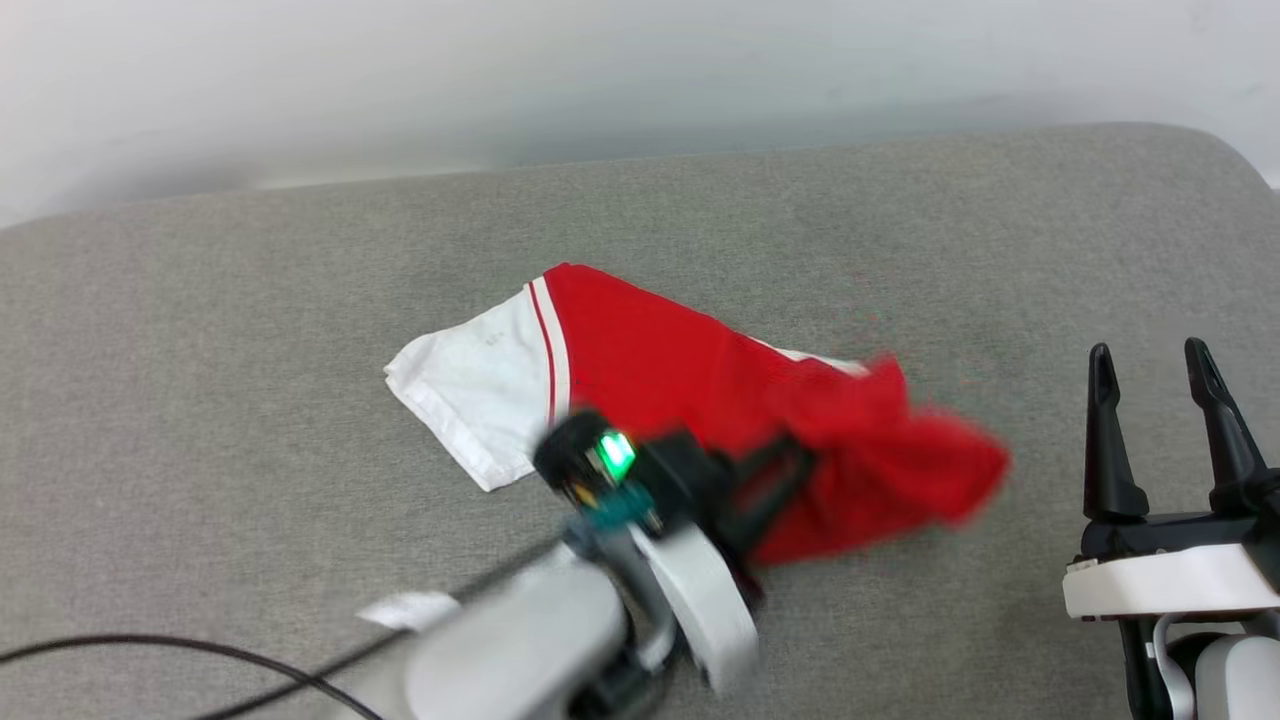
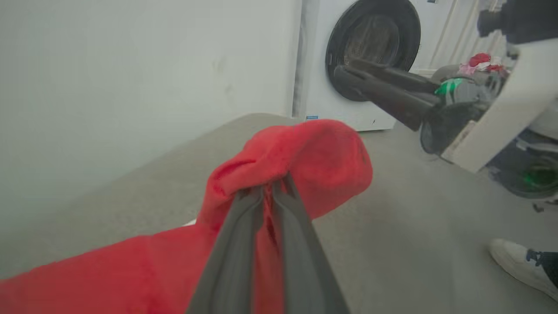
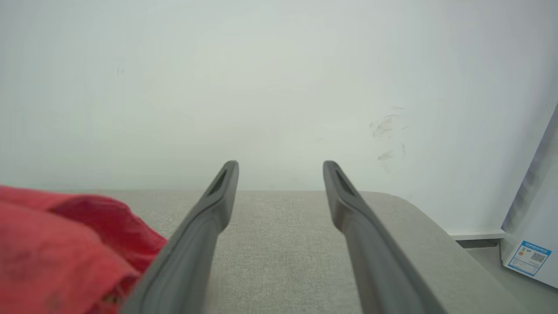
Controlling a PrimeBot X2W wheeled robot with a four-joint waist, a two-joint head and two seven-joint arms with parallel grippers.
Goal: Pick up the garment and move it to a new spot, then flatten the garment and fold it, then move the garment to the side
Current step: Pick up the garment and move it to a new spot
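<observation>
Two long dark fingers of the left gripper are clenched on a bunched fold of the bright red jersey T-shirt with white sleeves. A rounded lump of red cloth bulges past the fingertips, and more cloth trails back beneath the fingers. The rest of the shirt lies on the flat grey upholstered surface. Its white sleeve with red stripe trim is spread flat on the side of the shirt away from the fingertips.

The right gripper is released, its fingers spread wide with nothing between them. The red cloth ends just short of its near finger.

Judged risks: the pinch takes only a small gather of thin fabric, so the fold could slip out if pulled hard. With one corner held, the sleeve end would likely drag and stay crumpled, leaving more to flatten. The lump of cloth could also snag on the open right fingers close ahead of it.

The left wrist view shows the pinch itself, which the blurred head view hides. It also shows a white washing machine with a round dark door and a person's pale shoe on the floor. The head view alone gives the shirt's whole layout. The right wrist view confirms the empty gap between that gripper's fingers.
</observation>
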